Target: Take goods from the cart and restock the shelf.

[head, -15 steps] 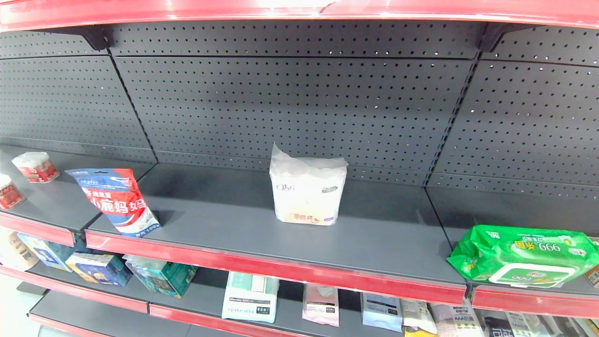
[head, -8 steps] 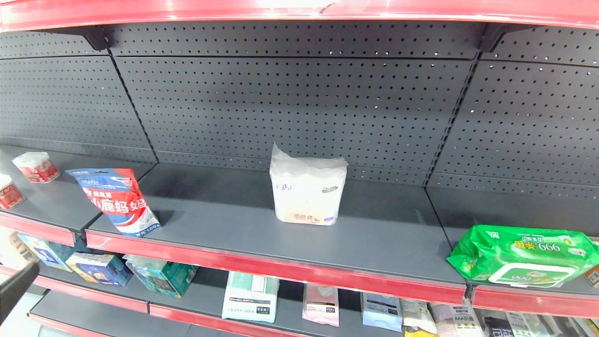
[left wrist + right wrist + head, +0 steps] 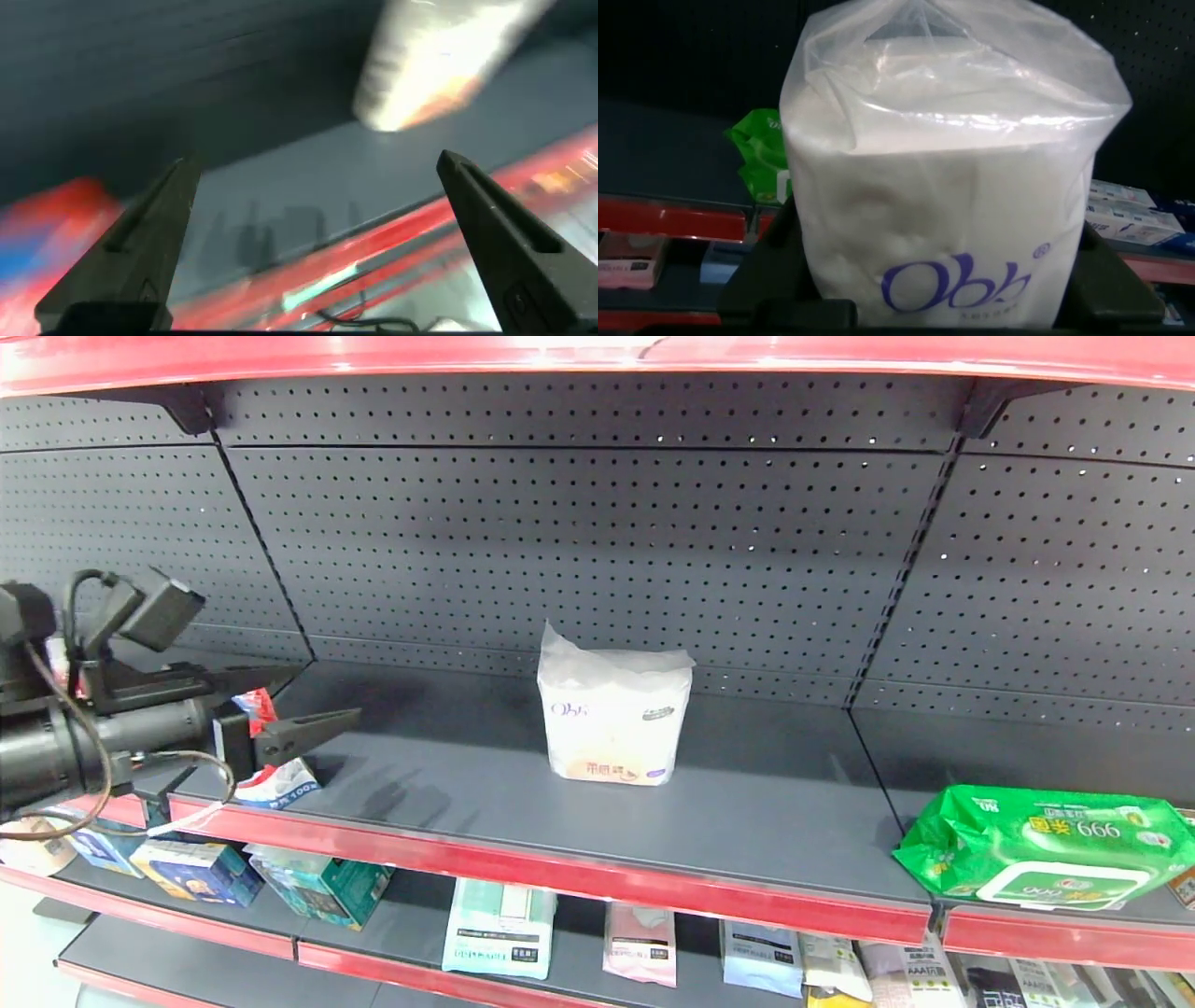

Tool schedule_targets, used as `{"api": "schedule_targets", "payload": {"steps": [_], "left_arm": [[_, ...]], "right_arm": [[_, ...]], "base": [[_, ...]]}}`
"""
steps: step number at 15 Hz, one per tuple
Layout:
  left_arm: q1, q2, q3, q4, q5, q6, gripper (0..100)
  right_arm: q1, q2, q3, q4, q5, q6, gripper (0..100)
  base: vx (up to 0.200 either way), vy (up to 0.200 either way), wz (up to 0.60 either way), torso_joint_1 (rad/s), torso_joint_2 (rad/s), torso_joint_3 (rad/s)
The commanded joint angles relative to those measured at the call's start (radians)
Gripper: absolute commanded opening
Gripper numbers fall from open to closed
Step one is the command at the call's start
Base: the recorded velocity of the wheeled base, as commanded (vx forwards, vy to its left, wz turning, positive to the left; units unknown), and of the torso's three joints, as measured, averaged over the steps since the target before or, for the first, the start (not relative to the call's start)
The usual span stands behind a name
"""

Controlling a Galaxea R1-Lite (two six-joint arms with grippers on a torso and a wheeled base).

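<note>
The dark shelf (image 3: 485, 775) with its red front lip and pegboard back runs the whole width in front of me, with more shelves of boxes and flat packets (image 3: 499, 929) below it. The left arm (image 3: 103, 733) reaches in from the left at shelf height. Its jaws are spread wide with nothing between them, and they hover just above the shelf board near its front left corner.

Over on the right, a green pack of wet wipes (image 3: 1046, 847) lies flat at the shelf's front edge. A white tissue pack (image 3: 613, 714) in clear wrap stands upright in the middle of the shelf, well apart from both the arm and the green pack.

The right jaws are pinching a second white pack (image 3: 943, 187) with purple lettering from both sides, holding it upright in front of the shelving.

A red and blue pouch (image 3: 277, 782) stands just behind the left jaws, partly hidden by them.
</note>
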Motion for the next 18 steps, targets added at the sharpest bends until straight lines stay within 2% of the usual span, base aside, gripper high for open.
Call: {"api": "schedule_targets", "payload": {"steps": [1,2,4,5,6,9,12,14,18], "left_arm": [[-0.042,0.185,-0.051,-0.01,-0.066,0.043,100],[-0.085,0.222,-0.069,-0.012,-0.076,0.046,100],[-0.131,0.308,-0.137,-0.014,-0.109,0.051,100],[-0.145,0.334,-0.17,-0.014,-0.141,0.052,100],[-0.149,0.369,-0.224,-0.014,-0.213,0.052,100],[-0.162,0.477,-0.351,-0.023,-0.274,0.055,100],[-0.182,0.523,-0.385,-0.027,-0.285,0.058,100],[-0.208,0.552,-0.408,-0.027,-0.29,0.087,100],[-0.243,0.602,-0.479,-0.029,-0.294,0.09,100]], "right_arm": [[-0.003,0.011,0.0,0.0,-0.001,-0.004,0],[-0.003,0.01,0.003,0.0,-0.001,-0.015,0],[-0.005,0.014,0.003,0.0,-0.001,-0.029,0],[-0.005,0.019,0.006,0.0,-0.001,-0.032,0],[-0.005,0.019,0.008,0.0,-0.001,-0.038,0],[-0.006,0.019,0.001,0.0,-0.004,-0.068,0],[-0.006,0.019,0.003,0.0,-0.027,-0.072,0],[-0.006,0.019,0.001,0.0,-0.03,-0.072,0],[-0.006,0.013,0.011,0.0,-0.041,-0.072,0]], "base": [[0.0,0.0,0.0,0.0,0.0,0.0],[0.0,0.0,0.0,0.0,0.0,0.0],[0.0,0.0,0.0,0.0,0.0,0.0],[0.0,0.0,0.0,0.0,0.0,0.0],[0.0,0.0,0.0,0.0,0.0,0.0],[0.0,0.0,0.0,0.0,0.0,0.0],[0.0,0.0,0.0,0.0,0.0,0.0],[0.0,0.0,0.0,0.0,0.0,0.0],[0.0,0.0,0.0,0.0,0.0,0.0]]}}
